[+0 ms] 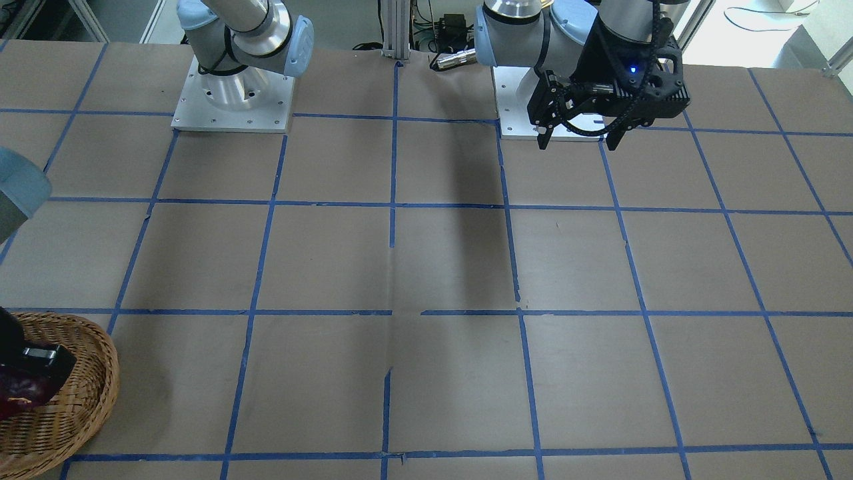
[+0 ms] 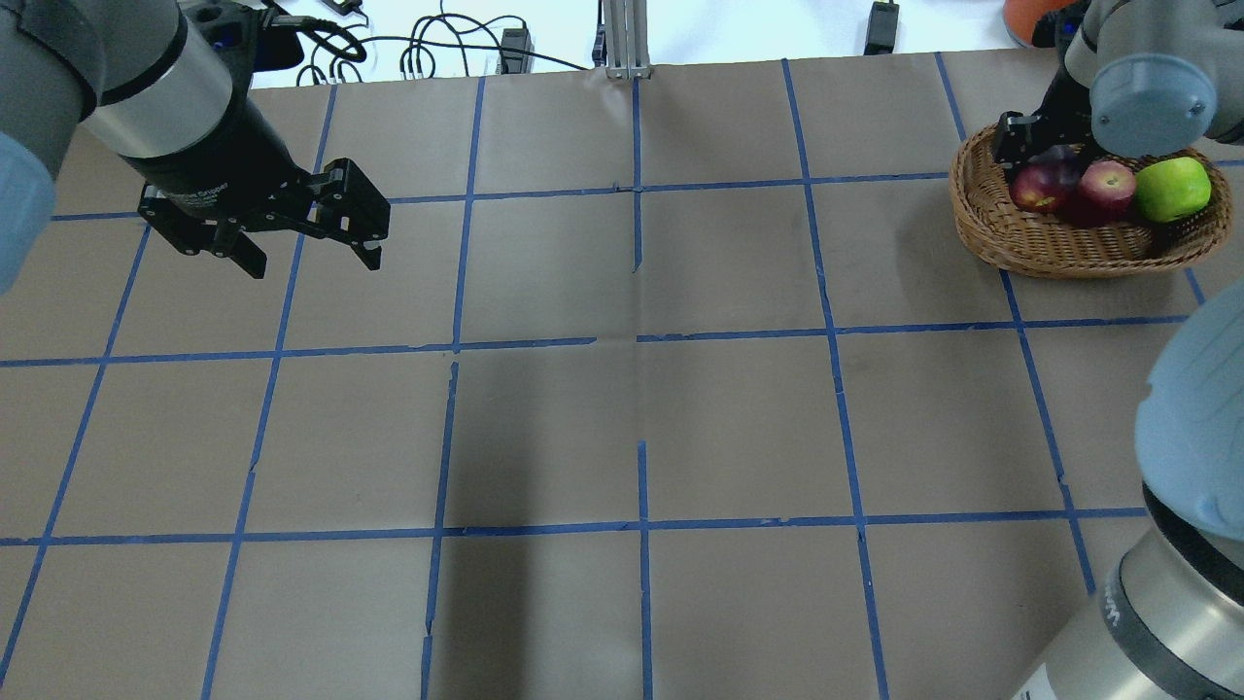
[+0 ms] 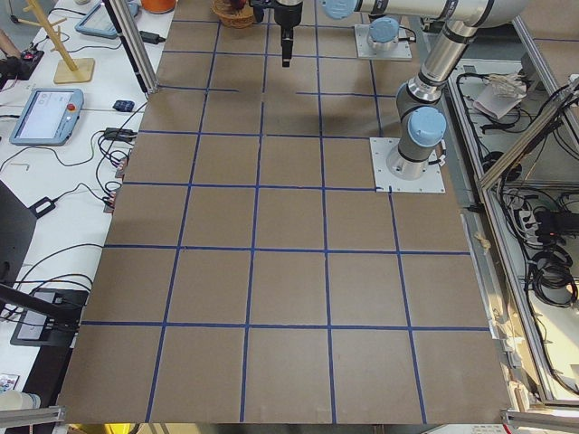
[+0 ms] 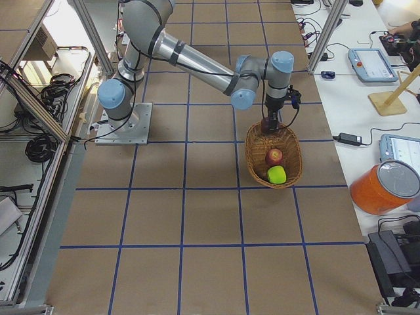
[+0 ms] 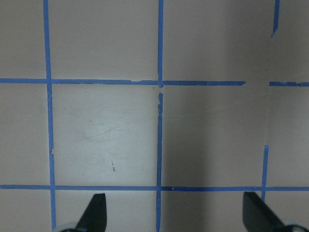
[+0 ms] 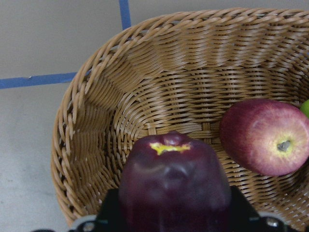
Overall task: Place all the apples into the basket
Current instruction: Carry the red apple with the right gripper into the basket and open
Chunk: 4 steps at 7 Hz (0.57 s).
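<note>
The wicker basket stands at the far right of the table. A red apple and a yellow-green apple lie in it. My right gripper is shut on the dark maroon apple and holds it just over the basket's left end, with the red apple beside it. In the front-facing view the basket and the maroon apple are at the bottom left. My left gripper is open and empty above the far left of the table, its fingertips wide apart.
The table is brown paper with a blue tape grid. An aluminium post and cables stand at the far edge. An orange container and tablets sit on a side bench beyond the basket. The arm bases are at the robot's side.
</note>
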{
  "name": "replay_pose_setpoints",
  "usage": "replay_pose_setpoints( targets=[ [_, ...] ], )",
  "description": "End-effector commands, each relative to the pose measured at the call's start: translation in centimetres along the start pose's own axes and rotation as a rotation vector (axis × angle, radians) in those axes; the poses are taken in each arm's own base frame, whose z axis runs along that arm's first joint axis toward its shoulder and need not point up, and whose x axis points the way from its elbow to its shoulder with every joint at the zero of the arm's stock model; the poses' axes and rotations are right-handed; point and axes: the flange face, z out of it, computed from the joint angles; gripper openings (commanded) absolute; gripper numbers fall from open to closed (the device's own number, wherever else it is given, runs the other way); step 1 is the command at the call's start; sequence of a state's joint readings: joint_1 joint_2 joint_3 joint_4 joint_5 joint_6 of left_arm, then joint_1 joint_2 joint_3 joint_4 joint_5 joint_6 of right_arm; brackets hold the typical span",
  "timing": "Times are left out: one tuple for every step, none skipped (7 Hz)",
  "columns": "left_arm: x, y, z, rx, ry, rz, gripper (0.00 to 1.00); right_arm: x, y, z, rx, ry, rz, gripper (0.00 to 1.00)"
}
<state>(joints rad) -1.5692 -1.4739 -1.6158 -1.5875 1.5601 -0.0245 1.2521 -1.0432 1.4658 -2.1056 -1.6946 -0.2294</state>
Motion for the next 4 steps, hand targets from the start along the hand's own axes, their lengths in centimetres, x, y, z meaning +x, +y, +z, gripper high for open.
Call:
replay_pose_setpoints(
  targets=[
    [0.00,0.04,0.03,-0.004,0.000,0.000,1.00,0.23,-0.13,3.38,-0.036,-0.012,-0.003,0.26],
    [0.00,0.02,0.02,-0.003,0.000,0.000,1.00,-0.01,-0.09,3.99,-0.046,-0.020,-0.020,0.81],
    [0.00,0.02,0.02,-0.003,0.000,0.001,1.00,0.09,-0.10,4.31,-0.050,-0.018,-0.033,1.00],
    [0.00,0.02,0.02,-0.003,0.000,0.000,1.00,0.30,-0.06,4.09,-0.057,-0.012,-0.046,1.00]
  ],
)
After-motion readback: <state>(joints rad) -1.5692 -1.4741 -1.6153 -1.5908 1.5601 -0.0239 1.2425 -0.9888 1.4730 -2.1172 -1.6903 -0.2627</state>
